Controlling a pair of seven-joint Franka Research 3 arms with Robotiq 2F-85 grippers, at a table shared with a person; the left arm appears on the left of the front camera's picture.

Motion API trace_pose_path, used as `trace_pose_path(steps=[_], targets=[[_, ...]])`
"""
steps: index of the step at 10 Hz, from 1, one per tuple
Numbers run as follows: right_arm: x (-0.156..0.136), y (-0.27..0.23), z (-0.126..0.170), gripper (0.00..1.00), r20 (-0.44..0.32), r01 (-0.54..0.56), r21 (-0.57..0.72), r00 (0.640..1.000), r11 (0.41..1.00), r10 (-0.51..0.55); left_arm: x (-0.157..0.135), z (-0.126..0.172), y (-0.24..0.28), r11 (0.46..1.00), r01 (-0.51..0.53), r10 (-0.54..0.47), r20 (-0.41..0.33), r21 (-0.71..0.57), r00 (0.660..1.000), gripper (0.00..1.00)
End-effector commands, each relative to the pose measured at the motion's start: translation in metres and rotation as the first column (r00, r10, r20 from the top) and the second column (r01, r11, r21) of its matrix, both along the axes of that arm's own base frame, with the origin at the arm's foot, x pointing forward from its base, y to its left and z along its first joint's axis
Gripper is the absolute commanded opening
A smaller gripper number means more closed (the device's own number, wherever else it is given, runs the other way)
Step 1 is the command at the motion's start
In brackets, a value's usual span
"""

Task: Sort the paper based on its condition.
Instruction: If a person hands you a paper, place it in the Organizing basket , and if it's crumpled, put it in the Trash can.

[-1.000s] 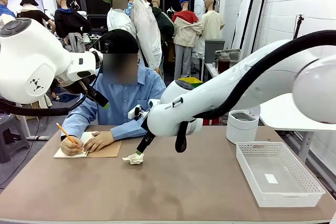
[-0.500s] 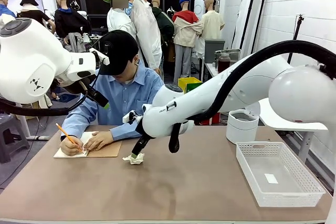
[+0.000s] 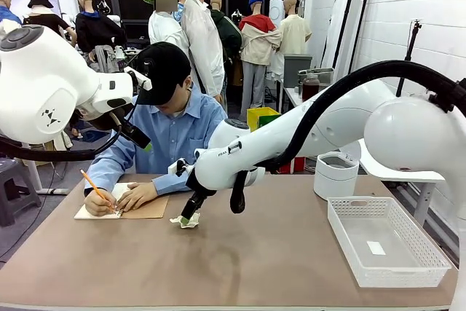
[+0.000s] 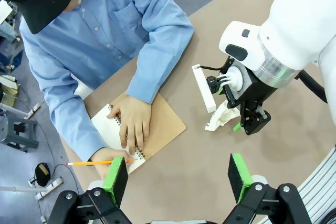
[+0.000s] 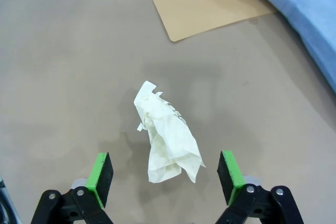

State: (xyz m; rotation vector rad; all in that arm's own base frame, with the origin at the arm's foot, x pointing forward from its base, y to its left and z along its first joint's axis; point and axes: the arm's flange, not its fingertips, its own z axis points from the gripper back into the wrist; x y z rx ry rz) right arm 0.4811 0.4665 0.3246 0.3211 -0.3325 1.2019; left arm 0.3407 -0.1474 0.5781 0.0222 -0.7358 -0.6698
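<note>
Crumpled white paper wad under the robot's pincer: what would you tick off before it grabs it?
1. Right pincer open: ok.
2. Crumpled white paper wad lies between its green pads: ok.
3. Pads low enough to close on the wad: cannot tell.
4. Person's hand rests on the brown-covered spiral notebook, apart from the wad: ok.
5. White plastic mesh basket has room: ok.

A robotics lab: white robot arms (image 3: pixel 328 125) at a table (image 3: pixel 240 267), white-brick wall (image 3: pixel 429 12).
</note>
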Motion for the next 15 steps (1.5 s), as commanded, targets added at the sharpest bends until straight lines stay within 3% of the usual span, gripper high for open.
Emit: trace_pose_path(steps=[1,10,13,14,15], targets=[[0.008,0.004,-0.001,1.00,-0.017,-0.005,-0.026,1.000,1.000,0.005,0.000,0.000,0.000,1.000,0.002,-0.002,0.002,0.002,1.000,1.00],[0.020,0.014,-0.022,1.00,-0.049,-0.006,-0.075,0.999,0.997,0.002,0.000,0.000,0.000,1.000,0.002,-0.002,0.002,0.002,1.000,1.00],[0.021,0.013,-0.022,0.42,-0.049,0.009,-0.082,0.999,0.997,-0.013,0.000,0.000,0.000,1.000,0.002,-0.002,0.002,0.002,1.000,1.00],[0.021,0.013,-0.022,0.37,-0.045,0.014,-0.088,0.999,0.996,-0.018,0.000,0.000,0.000,1.000,0.002,-0.002,0.002,0.002,1.000,1.00],[0.021,0.014,-0.022,0.17,-0.057,0.021,-0.087,0.998,0.996,-0.026,0.000,0.000,0.000,1.000,0.002,-0.002,0.002,0.002,1.000,1.00]])
